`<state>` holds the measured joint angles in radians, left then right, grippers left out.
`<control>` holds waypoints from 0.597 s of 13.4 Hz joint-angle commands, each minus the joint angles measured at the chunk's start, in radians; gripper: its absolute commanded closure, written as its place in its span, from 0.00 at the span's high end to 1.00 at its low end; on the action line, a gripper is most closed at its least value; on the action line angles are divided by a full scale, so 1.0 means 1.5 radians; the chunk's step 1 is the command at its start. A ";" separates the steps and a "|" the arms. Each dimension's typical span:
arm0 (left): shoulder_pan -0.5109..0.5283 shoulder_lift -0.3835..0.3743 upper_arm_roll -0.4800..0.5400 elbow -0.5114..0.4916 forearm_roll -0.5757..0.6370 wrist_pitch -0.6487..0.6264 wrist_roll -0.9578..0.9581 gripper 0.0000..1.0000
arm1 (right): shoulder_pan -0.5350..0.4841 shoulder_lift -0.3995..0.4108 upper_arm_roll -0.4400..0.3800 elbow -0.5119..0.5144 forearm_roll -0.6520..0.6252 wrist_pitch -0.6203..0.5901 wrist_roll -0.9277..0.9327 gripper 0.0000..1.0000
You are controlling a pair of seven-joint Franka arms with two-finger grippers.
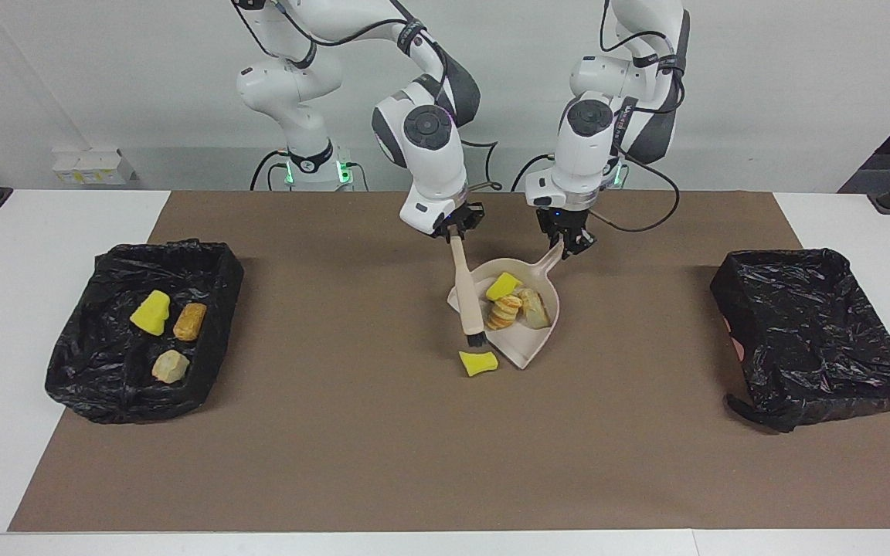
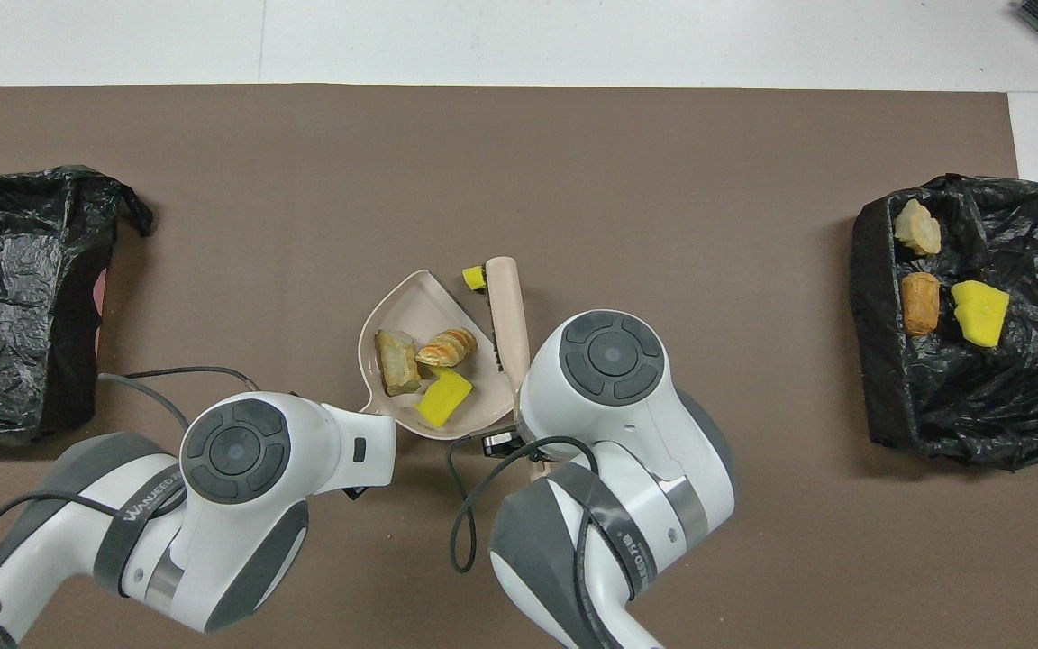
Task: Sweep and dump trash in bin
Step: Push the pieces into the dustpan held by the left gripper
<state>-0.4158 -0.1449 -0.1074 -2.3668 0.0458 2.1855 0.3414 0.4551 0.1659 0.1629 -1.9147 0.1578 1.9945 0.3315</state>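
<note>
We've got the beige plastic dustpan [image 1: 526,324] mid-table, its handle pinched in the left gripper [image 1: 566,245], carrying three scraps. The right gripper [image 1: 456,224] clamps the beige brush [image 1: 467,297], whose bristles seem to touch the last yellow sponge wedge [image 1: 478,362] at the pan's lip; a glancing stroke could flick it wide.

A robotics lab: two white arms [image 1: 429,147] over a brown-matted table [image 1: 337,463], bare white wall behind.

A white table [image 1: 43,232] carries a brown mat [image 1: 383,448] bearing two black-lined bins, a dustpan [image 1: 526,340] and one yellow scrap [image 1: 478,363].
</note>
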 commanded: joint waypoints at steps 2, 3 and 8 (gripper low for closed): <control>-0.004 -0.011 0.006 -0.012 -0.008 0.019 -0.106 0.00 | -0.050 0.054 0.006 0.045 -0.065 0.046 -0.093 0.00; -0.006 -0.010 0.006 -0.012 -0.008 0.020 -0.110 0.00 | -0.045 0.084 0.006 0.076 -0.100 0.044 -0.092 0.00; -0.007 -0.010 0.006 -0.012 -0.008 0.020 -0.110 0.00 | -0.004 0.151 0.006 0.090 -0.187 0.040 -0.087 0.00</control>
<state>-0.4152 -0.1449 -0.1056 -2.3668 0.0446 2.1866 0.1889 0.4300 0.3605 0.1659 -1.8129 -0.0866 2.0594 0.2031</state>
